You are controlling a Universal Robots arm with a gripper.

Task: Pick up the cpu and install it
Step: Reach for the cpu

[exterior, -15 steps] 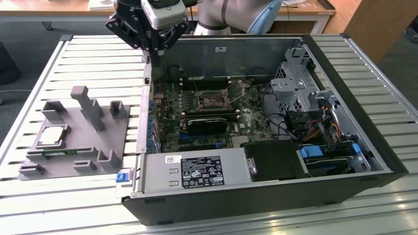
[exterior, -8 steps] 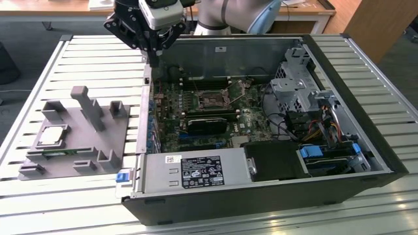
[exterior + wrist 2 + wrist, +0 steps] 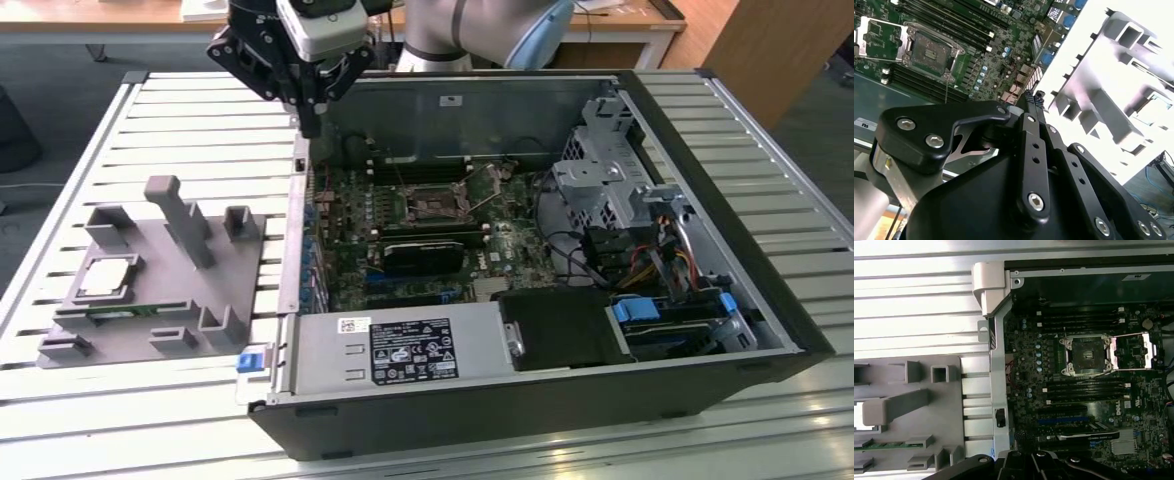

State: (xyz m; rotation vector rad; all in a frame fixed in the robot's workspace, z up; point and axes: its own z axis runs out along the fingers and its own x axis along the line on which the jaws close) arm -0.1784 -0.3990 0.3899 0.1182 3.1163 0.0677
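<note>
My black two-finger gripper (image 3: 310, 127) hangs over the big open dark-grey computer case (image 3: 534, 410), right above the case wall that faces the exterior view's left, near its rear corner. In the second wrist view my fingertips (image 3: 1030, 100) are pressed together with nothing between them, so I am clenched on air.

The cpu (image 3: 107, 277), a small flat square chip with a shiny silver-grey top, lies outside the case on the exterior view's left. It sits flat in a pocket of the grey moulded plastic fixture (image 3: 160, 292), well apart from my fingers. A long narrow green memory stick (image 3: 134, 313) lies in the same fixture just beside the chip.

Inside the case, the dark square metal-framed socket (image 3: 1088, 356) on the green motherboard stands with its frame swung open. Case and fixture both rest on the white slatted metal table (image 3: 174, 130).
</note>
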